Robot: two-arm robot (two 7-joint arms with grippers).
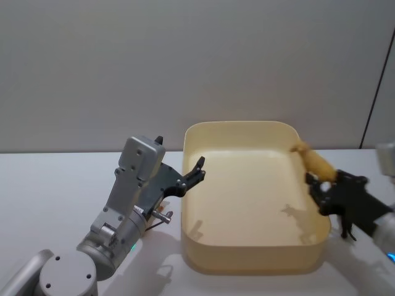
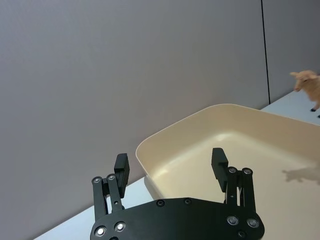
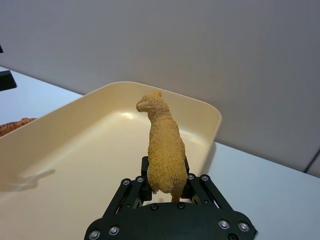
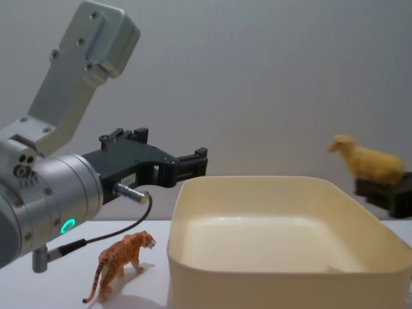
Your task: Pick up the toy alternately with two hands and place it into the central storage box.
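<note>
A large cream-yellow plastic tub (image 1: pixel 253 259) with rounded corners sits in the middle of a white worktop (image 1: pixel 49 185). Its smooth floor is bare, marked by faint shadows.

The right claw (image 1: pixel 318 182) is closed on the hindquarters of a woolly tan-yellow animal figure (image 1: pixel 313 161). It holds the figure in the air above the tub's right rim. In the right wrist view the figure stands upright between the black fingers, with its head pointing across the tub.

The left claw (image 1: pixel 196 169) is spread wide and holds nothing. It hovers at the tub's left rim, above wall height. In the left wrist view one finger is over the tub and the other is outside it.

From the chest view, an orange striped tiger figure (image 4: pixel 122 261) stands on the worktop just beside the tub's left wall, below the left arm. The held figure shows in side profile there, facing left, well above the rim.
</note>
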